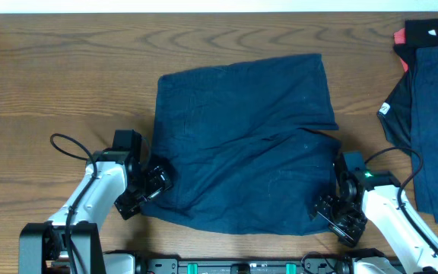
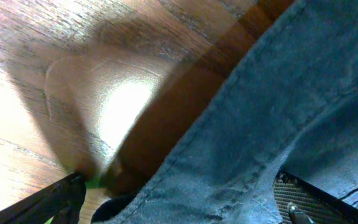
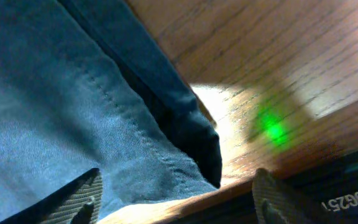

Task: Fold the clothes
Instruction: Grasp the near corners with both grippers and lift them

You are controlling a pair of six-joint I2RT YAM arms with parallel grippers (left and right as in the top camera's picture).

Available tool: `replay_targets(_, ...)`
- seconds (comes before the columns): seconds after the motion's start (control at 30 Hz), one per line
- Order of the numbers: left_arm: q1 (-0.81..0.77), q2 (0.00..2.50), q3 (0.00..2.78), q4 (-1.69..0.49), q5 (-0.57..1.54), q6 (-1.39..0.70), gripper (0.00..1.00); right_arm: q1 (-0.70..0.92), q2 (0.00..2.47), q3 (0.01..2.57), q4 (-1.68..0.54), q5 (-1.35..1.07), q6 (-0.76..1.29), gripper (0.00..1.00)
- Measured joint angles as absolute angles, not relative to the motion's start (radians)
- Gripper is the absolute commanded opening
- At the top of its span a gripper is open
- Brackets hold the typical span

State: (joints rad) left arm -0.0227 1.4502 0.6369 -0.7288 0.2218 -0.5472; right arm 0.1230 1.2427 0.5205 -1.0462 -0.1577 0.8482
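Observation:
A dark navy-blue garment [image 1: 242,137] lies folded flat on the middle of the wooden table. My left gripper [image 1: 152,186] is at its near left corner. In the left wrist view the fingers [image 2: 179,205] are spread wide, with the garment's hem [image 2: 291,93] lying between them. My right gripper [image 1: 333,207] is at the near right corner. In the right wrist view its fingers [image 3: 179,202] are also spread, with the cloth corner [image 3: 42,112] between them at the table's front edge.
More clothes are piled at the far right: a navy piece [image 1: 436,114], a black piece [image 1: 395,114] with a small white label [image 1: 384,109], and a red edge [image 1: 398,36]. The table's front edge [image 3: 241,186] runs just under the right gripper. Black cables loop beside both arms.

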Motion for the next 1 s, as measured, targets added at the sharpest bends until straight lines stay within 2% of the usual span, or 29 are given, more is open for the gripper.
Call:
replay_targets(0.17, -0.023, 1.450, 0.637, -0.729, 0.222, -0.547, 0.98, 0.123, 1.243, 0.514, -1.041, -0.162, 0.849, 0.75)
replay_targets(0.27, -0.023, 1.450, 0.637, -0.729, 0.222, -0.547, 0.98, 0.123, 1.243, 0.501, -1.021, -0.163, 0.849, 0.68)
replay_targets(0.33, -0.023, 1.450, 0.637, -0.729, 0.221, -0.547, 0.98, 0.123, 1.243, 0.487, -1.001, -0.167, 0.852, 0.68)
replay_targets(0.53, -0.023, 1.450, 0.637, -0.729, 0.221, -0.547, 0.98, 0.123, 1.242, 0.448, -0.952, -0.205, 0.851, 0.34)
replay_targets(0.57, -0.023, 1.450, 0.637, -0.729, 0.221, -0.548, 0.98, 0.123, 1.242, 0.448, -0.951, -0.207, 0.852, 0.31)
replay_targets(0.83, -0.023, 1.450, 0.637, -0.730, 0.221, -0.547, 0.99, 0.123, 1.242, 0.448, -0.960, -0.210, 0.856, 0.28)
replay_targets(0.87, -0.023, 1.450, 0.637, -0.731, 0.222, -0.547, 0.92, 0.123, 1.242, 0.449, -0.967, -0.210, 0.856, 0.24)
replay_targets(0.9, -0.023, 1.450, 0.637, -0.731, 0.222, -0.550, 0.80, 0.123, 1.242, 0.452, -0.974, -0.210, 0.854, 0.17)
replay_targets(0.93, -0.023, 1.449, 0.636, -0.731, 0.218, -0.552, 0.72, 0.123, 1.243, 0.459, -0.984, -0.209, 0.855, 0.16)
replay_targets(1.0, -0.023, 1.450, 0.634, -0.732, 0.218, -0.546, 0.62, 0.123, 1.243, 0.484, -1.010, -0.204, 0.855, 0.04)
